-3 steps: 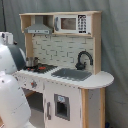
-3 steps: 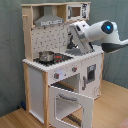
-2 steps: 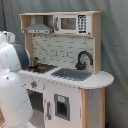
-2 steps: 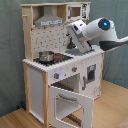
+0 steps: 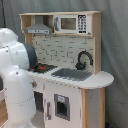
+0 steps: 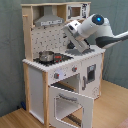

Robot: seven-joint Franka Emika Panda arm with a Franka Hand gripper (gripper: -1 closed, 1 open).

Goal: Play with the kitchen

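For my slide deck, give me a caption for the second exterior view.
White robot arm is in front of a toy kitchen with its oven door hanging open.

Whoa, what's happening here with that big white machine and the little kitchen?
A white robot arm is playing with a child-size toy kitchen. The arm is in front of the countertop, away from the sink and black faucet. In the second exterior view the oven door hangs open, and a small pot sits on the stovetop. The arm's gripper is not clearly visible, so I cannot tell whether it holds anything.

Opposite front corners; both show kitchen (image 5: 70, 75).
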